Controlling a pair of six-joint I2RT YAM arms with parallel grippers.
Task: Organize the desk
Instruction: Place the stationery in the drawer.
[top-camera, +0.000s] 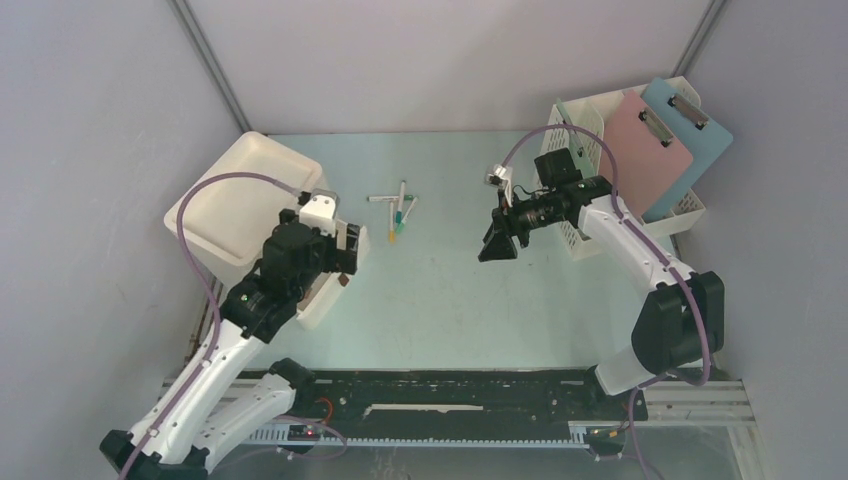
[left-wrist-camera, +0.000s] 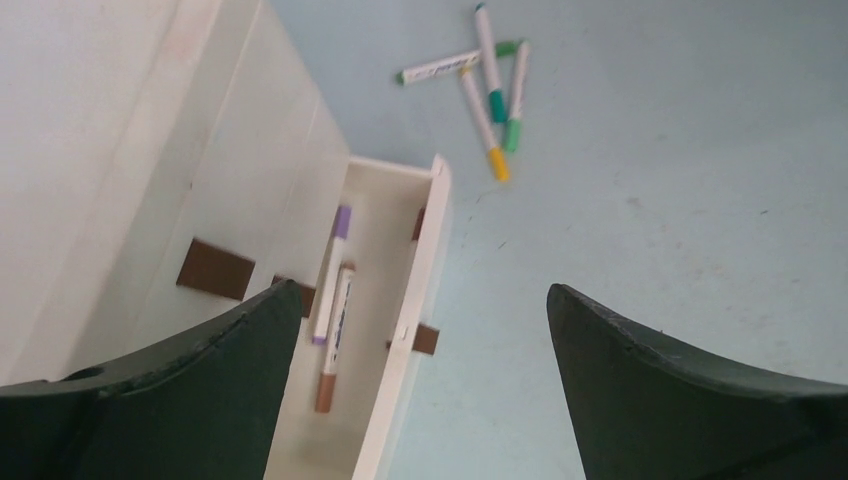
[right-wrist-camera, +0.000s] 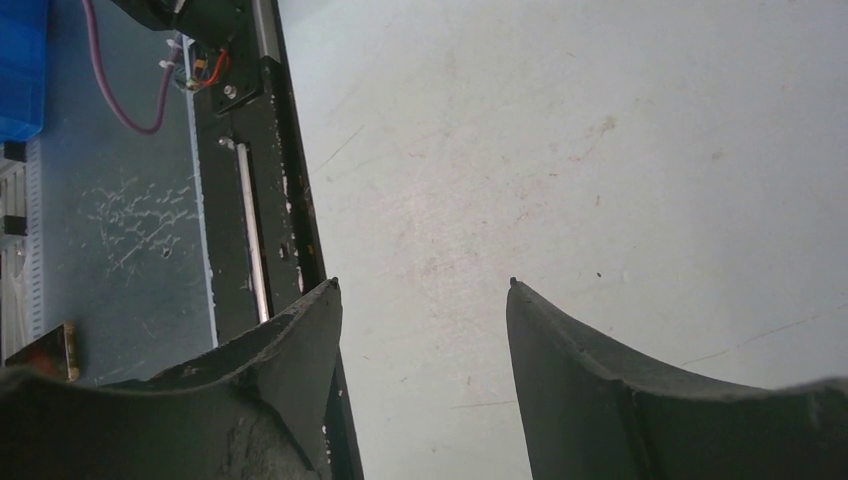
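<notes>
The desk (top-camera: 450, 300) is a pale mint-green top. Several markers (top-camera: 398, 210) lie crossed on it at the back centre, with green and yellow caps (left-wrist-camera: 490, 90). My left gripper (top-camera: 345, 252) hangs open and empty above an open drawer of the white drawer box. Two markers lie in that drawer, one purple-capped (left-wrist-camera: 333, 270) and one brown-capped (left-wrist-camera: 333, 345). My right gripper (top-camera: 497, 245) is open and empty over bare desk (right-wrist-camera: 560, 150), right of the loose markers.
A white perforated file rack (top-camera: 585, 140) at the back right holds a pink clipboard (top-camera: 650, 150) and a blue clipboard (top-camera: 695, 140). Grey panels wall the desk. A black rail (right-wrist-camera: 250, 150) runs along the front edge.
</notes>
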